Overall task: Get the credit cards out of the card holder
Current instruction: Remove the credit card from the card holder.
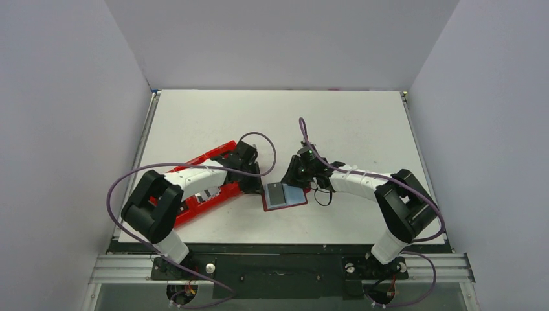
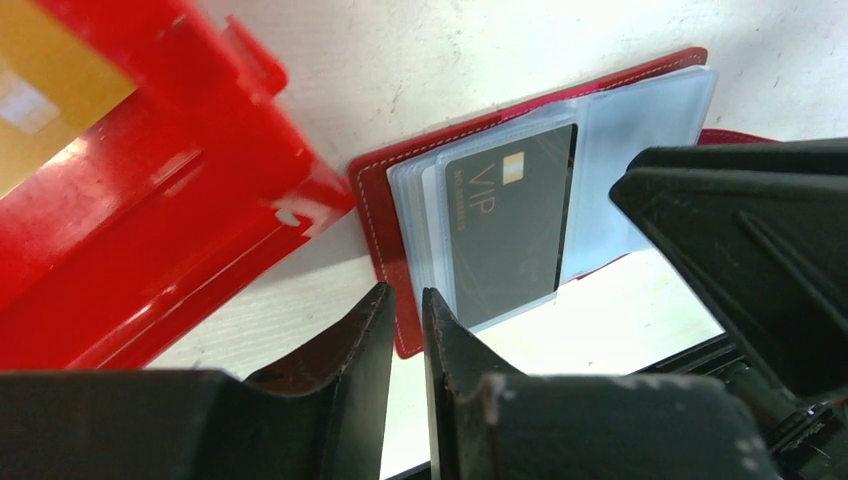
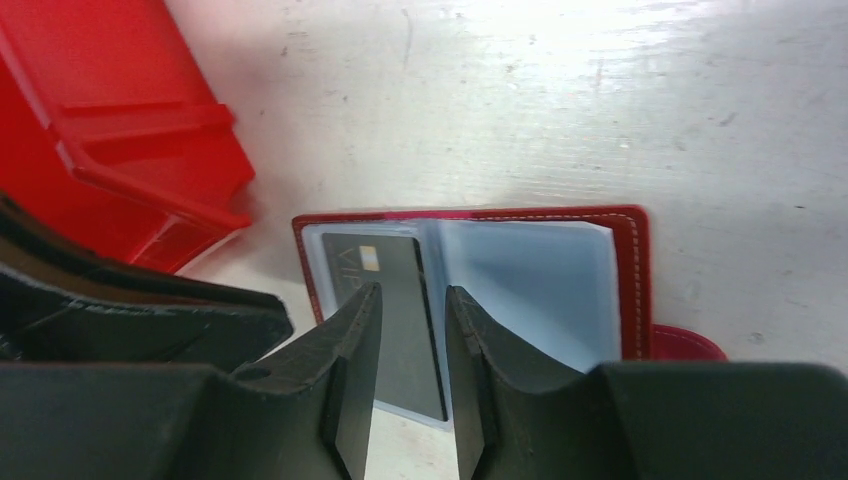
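The card holder [image 1: 285, 196] lies open on the table between both arms, with a red cover and clear sleeves [image 3: 530, 270]. A dark credit card marked VIP [image 2: 512, 225] sits in its left sleeve [image 3: 385, 290]. A gold credit card [image 2: 45, 90] lies in the red tray. My left gripper [image 2: 405, 295] is at the holder's left border, its jaws a narrow slit with the red edge [image 2: 408, 330] showing through; whether it pinches that edge is unclear. My right gripper [image 3: 412, 290] hangs over the dark card's right edge near the spine, jaws apart and holding nothing.
A bright-red compartment tray [image 1: 197, 208] lies under my left arm, its corner close to the holder's left side [image 2: 200, 200] [image 3: 130, 110]. The right gripper's black body [image 2: 745, 240] crowds the holder's right half. White walls surround the table.
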Controlling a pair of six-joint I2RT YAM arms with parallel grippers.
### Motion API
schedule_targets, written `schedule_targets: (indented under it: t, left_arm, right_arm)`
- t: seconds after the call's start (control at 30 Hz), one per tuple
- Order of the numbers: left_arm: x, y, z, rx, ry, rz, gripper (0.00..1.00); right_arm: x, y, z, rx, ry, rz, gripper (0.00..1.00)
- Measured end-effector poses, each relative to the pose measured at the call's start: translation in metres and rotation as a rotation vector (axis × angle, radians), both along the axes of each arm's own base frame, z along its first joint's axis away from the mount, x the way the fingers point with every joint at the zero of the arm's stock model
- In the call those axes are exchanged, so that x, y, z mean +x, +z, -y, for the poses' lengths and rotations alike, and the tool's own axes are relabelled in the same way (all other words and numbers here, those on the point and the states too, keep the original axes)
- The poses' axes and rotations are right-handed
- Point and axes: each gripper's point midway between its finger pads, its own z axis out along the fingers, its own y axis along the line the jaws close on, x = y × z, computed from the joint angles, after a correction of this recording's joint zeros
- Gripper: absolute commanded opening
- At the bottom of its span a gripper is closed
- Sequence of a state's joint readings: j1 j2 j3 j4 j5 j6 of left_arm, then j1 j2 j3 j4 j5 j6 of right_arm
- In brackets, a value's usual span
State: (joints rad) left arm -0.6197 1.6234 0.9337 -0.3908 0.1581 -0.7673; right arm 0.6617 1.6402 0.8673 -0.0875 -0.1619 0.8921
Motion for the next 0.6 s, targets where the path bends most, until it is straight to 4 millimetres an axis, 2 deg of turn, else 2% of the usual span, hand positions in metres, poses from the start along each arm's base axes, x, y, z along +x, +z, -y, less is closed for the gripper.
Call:
schedule_targets:
  t: [0.13,0.43,0.6]
  left_arm:
    - [0.006,-0.001,0.007,-0.009,-0.007,-0.001,0.12]
    - [0.012,-0.004,0.021,-0.032,-0.037,-0.004,0.08]
    - [0.013,-0.010,0.025,-0.027,-0.052,-0.015,0.07]
  right_arm:
    - [-0.001,0.003,-0.006,0.036,0.013,-0.001,0.24]
    - [-0.011,-0.009,-0.004,0.046,0.018,-0.038,0.22]
    - [-0.011,-0.008,-0.007,0.064,0.019,-0.036,0.20]
